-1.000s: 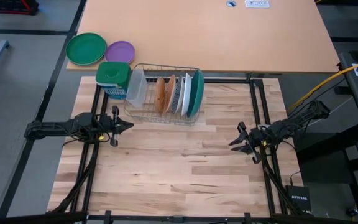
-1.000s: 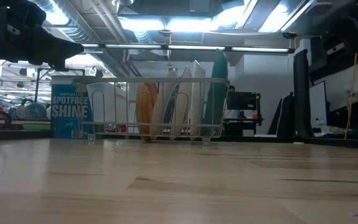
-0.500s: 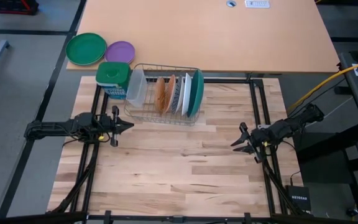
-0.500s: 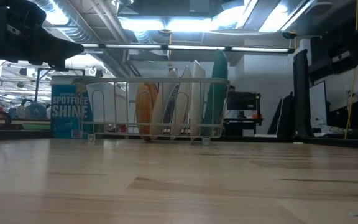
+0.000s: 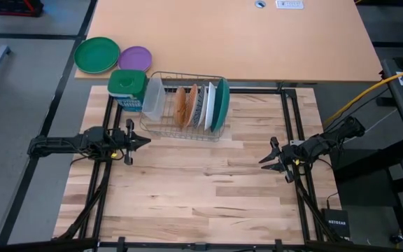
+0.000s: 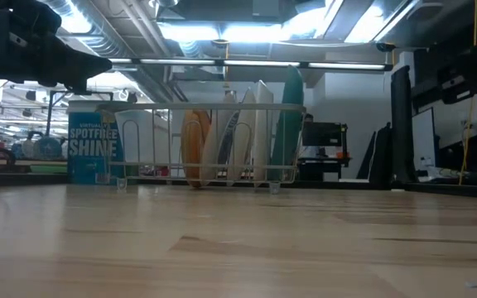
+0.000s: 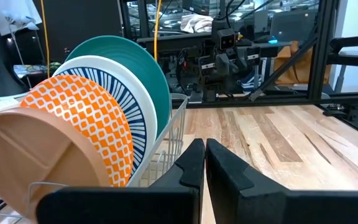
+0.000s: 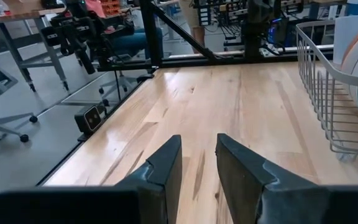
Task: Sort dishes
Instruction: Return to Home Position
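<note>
A wire dish rack (image 5: 185, 105) stands at the far left of the wooden table. In it the dishes stand on edge, side by side: a brown divided plate (image 7: 23, 155), an orange patterned one (image 7: 86, 124), a white one with blue stripes (image 7: 104, 87) and a teal one (image 7: 135, 68). My left gripper (image 5: 147, 141) is shut and hovers level just in front of the rack's near left corner, touching nothing. At the table's right side, my right gripper (image 5: 263, 162) is open with nothing between its fingers. It points across the table toward the left side.
A blue detergent tub (image 5: 126, 89) stands left of the rack, and a clear container (image 5: 154, 96) sits in the rack's left end. A green plate (image 5: 96, 54) and a purple plate (image 5: 135, 58) lie beyond the far left corner. Bare wood (image 5: 201, 189) spans the middle and near side.
My right arm has settled a little lower and its gripper has tipped slightly downward, staying open. The left arm and the plates have kept still.
</note>
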